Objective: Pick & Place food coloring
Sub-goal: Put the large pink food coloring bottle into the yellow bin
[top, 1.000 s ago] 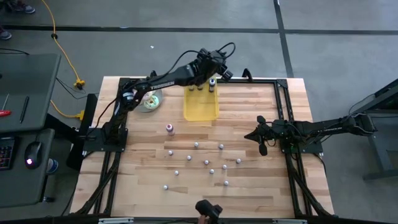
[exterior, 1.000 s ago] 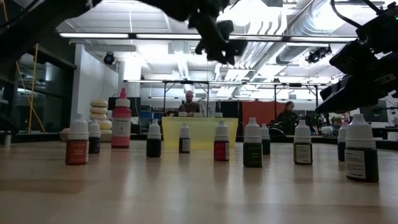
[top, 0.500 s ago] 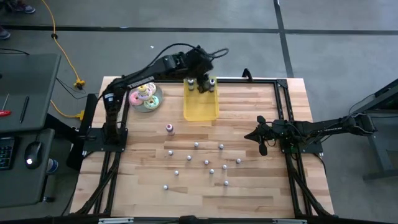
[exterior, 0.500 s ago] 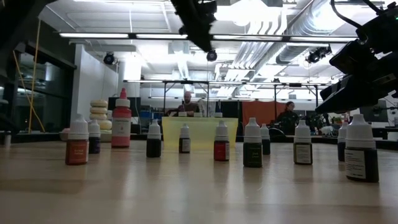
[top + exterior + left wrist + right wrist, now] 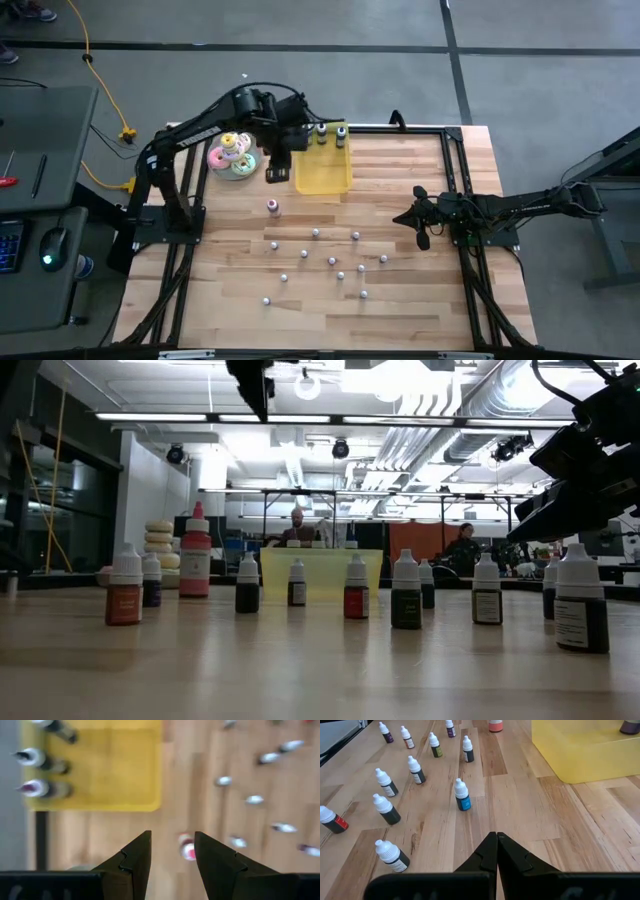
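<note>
Left gripper [image 5: 276,172] hangs released and empty left of the yellow tray [image 5: 322,172], three food coloring bottles [image 5: 322,130] standing at its far end.

donuts [image 5: 232,154] on a plate (pastel icing), near table's far left corner | yellow tray [image 5: 323,170] at far edge | people beyond [image 5: 465,550]

Three food coloring bottles [image 5: 331,131] stand upright along the yellow tray's [image 5: 323,175] far edge. The remaining bottles [image 5: 332,261] (white-capped, variously coloured) stand scattered mid-table.

Wooden table [image 5: 420,300], yellow tray [image 5: 322,170], donut plate [image 5: 236,160], scattered bottles [image 5: 332,261]
</note>
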You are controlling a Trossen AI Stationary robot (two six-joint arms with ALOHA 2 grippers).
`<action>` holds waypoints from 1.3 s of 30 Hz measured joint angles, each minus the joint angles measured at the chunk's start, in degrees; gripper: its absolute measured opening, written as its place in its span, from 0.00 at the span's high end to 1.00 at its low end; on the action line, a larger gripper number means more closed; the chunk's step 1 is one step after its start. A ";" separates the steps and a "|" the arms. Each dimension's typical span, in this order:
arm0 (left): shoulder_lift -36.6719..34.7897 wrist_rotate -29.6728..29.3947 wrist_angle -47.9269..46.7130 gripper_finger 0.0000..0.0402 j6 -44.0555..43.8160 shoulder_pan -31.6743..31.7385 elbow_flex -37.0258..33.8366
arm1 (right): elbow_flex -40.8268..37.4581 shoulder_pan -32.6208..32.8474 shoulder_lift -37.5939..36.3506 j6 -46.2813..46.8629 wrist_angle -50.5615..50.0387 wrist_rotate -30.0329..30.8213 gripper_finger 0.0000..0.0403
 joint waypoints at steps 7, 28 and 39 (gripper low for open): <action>-8.21 2.27 0.61 0.64 0.17 -3.02 -12.48 | 0.00 -0.02 0.02 0.00 0.00 0.00 1.00; -25.05 3.87 30.31 0.21 -0.22 -4.70 -55.16 | -0.02 0.00 0.02 0.00 0.00 0.00 1.00; -24.69 1.79 40.07 0.19 0.44 -4.68 -62.08 | 0.00 -0.02 0.02 -0.02 0.00 0.00 1.00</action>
